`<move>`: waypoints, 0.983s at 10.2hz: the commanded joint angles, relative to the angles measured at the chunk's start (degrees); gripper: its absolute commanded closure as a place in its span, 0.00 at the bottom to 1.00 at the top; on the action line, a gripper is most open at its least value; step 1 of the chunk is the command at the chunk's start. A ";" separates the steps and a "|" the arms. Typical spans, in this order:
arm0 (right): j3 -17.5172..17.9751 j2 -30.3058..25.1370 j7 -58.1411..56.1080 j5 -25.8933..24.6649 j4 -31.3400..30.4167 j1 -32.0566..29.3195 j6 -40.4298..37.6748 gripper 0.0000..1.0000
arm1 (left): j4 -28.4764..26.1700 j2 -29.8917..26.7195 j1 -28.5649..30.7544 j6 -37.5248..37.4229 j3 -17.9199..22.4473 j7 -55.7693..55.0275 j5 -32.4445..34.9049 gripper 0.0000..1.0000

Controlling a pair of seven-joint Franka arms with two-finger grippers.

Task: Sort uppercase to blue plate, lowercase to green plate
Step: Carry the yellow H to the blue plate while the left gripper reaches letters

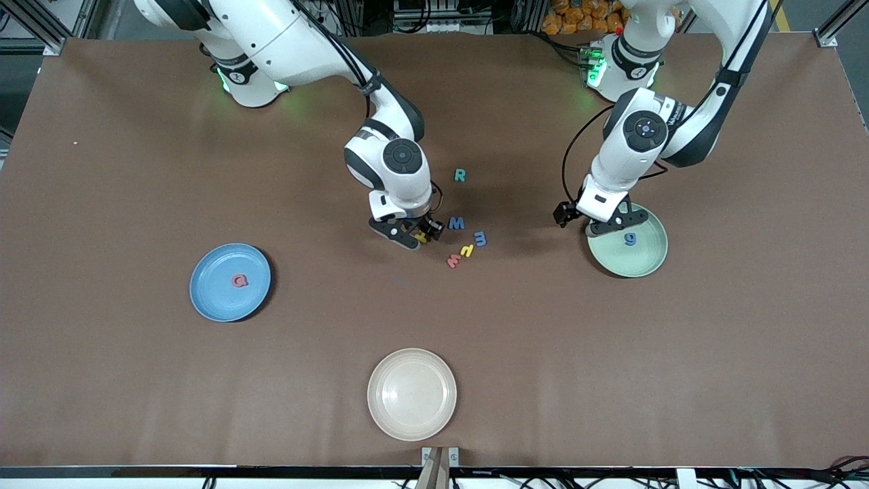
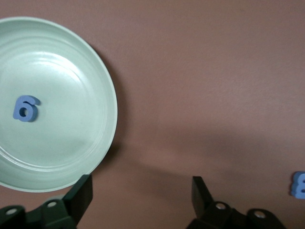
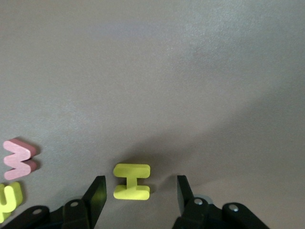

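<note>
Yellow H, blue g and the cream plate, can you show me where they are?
yellow H (image 3: 132, 182): right wrist view, on its middle bar.
blue g (image 1: 631, 238): front view, on the middle of the letter, lying in the green plate (image 1: 648, 265).
cream plate (image 1: 411, 393): front view, on its bare middle.

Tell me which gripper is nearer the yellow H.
Right. The right gripper is open, its fingers on either side of the yellow H; the left gripper is open over the green plate's rim.

You see a brown table (image 1: 136, 380) with a blue plate (image 1: 212, 300), green plate (image 1: 645, 261), cream plate (image 1: 411, 394), and loose letters: R (image 1: 459, 175), M (image 1: 457, 223), H (image 1: 422, 237), m (image 1: 480, 238).
</note>
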 commanded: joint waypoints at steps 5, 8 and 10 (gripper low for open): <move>0.04 2.41 2.09 -1.72 2.32 0.13 0.47 0.62 | 5.78 0.77 -0.04 -1.86 -0.82 12.53 0.77 0.00; 0.04 2.93 2.09 -1.90 2.32 0.13 0.55 0.81 | 7.72 4.20 -1.17 -1.95 -0.91 14.94 3.05 0.00; 0.04 2.85 0.95 -1.90 2.84 -0.31 0.47 1.00 | 8.95 5.51 -3.19 -1.95 -0.91 15.38 4.29 0.00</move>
